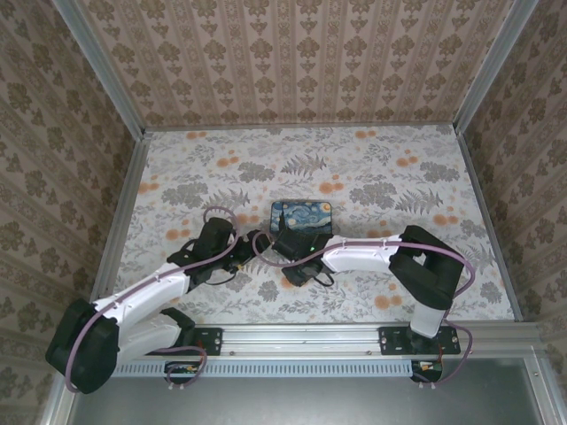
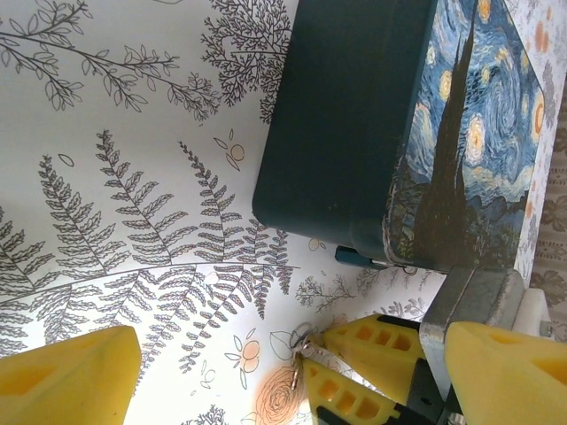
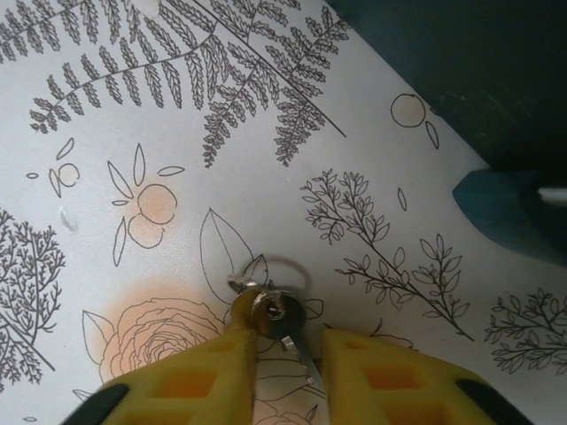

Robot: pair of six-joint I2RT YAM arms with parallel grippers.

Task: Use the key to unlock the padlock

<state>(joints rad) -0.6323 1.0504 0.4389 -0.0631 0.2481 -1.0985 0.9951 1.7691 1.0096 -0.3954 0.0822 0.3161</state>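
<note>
While the left pincer (image 2: pixel 283 376) gapes released, the keys lie at twelve o'clock of the right pincer (image 3: pixel 288 347), grip unclear.

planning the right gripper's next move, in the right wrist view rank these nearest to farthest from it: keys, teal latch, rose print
1. keys, at the fingertips
2. rose print, lower left, beside one finger
3. teal latch, far right edge
</note>
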